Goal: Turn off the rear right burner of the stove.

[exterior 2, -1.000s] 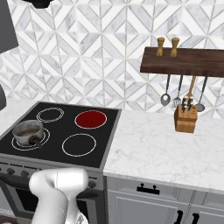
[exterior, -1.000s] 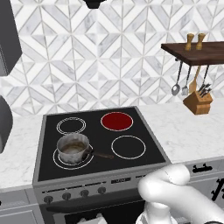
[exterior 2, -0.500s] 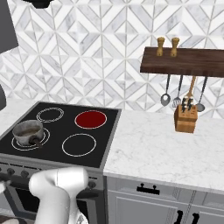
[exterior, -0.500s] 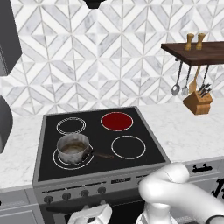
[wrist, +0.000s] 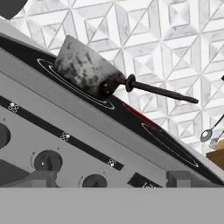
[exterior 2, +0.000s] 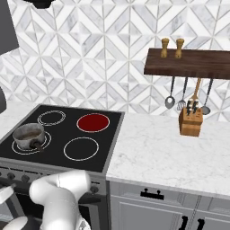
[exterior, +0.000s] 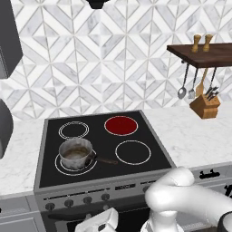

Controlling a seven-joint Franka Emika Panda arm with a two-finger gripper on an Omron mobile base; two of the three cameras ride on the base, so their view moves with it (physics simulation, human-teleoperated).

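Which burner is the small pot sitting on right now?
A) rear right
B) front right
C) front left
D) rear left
C: in the left base view the pot sits inside the ring nearest the knobs on the left of the stove, while the glowing red rear right burner is bare.

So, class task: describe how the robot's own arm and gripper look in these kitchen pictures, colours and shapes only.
The arm is glossy white, built of thick rounded segments with bulbous joints, and a dark joint shows at its lower edge. The gripper ends in two small, dark grey, blocky finger tips. No cables or markings are visible.
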